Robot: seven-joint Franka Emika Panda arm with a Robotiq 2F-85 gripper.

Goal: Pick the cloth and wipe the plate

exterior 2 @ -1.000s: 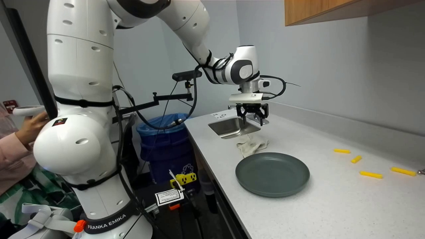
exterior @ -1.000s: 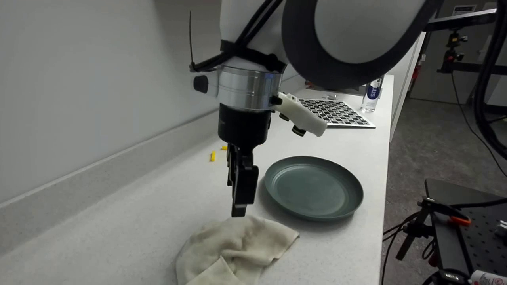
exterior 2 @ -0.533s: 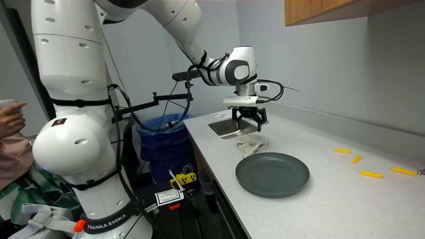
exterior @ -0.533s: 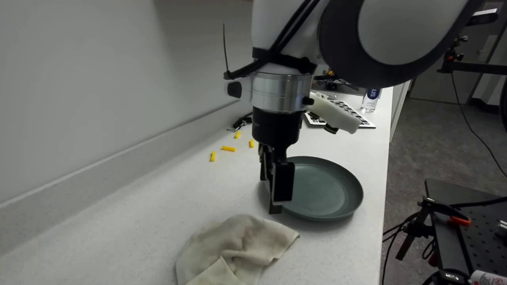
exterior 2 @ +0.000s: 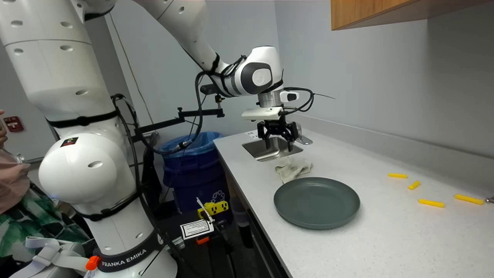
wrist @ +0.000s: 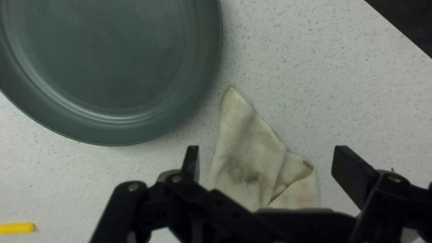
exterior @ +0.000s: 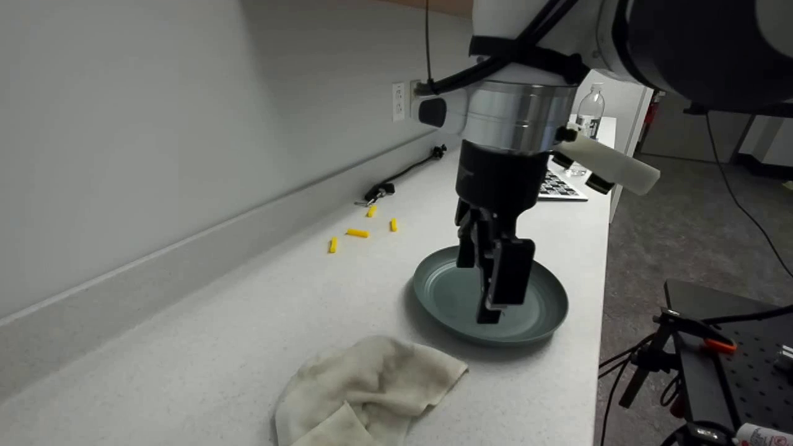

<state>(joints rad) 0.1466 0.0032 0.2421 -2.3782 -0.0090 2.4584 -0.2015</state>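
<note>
The off-white cloth lies crumpled on the white counter, with dark stains; it shows in both exterior views and in the wrist view. The dark green round plate lies flat beside it, in both exterior views and in the wrist view. My gripper is open and empty above the counter, in both exterior views. In the wrist view its fingers stand wide apart, with the cloth below and between them. The cloth's lower part is hidden by the gripper there.
Several yellow sticks lie near the wall, one in the wrist view. A steel sink lies beyond the cloth. A checkered board and a bottle stand farther along. A wooden cabinet hangs above.
The open gripper has moved sideways, from over the far edge of the cloth to in front of the plate in an exterior view, toward the counter's open edge. Cloth and plate have not moved.
</note>
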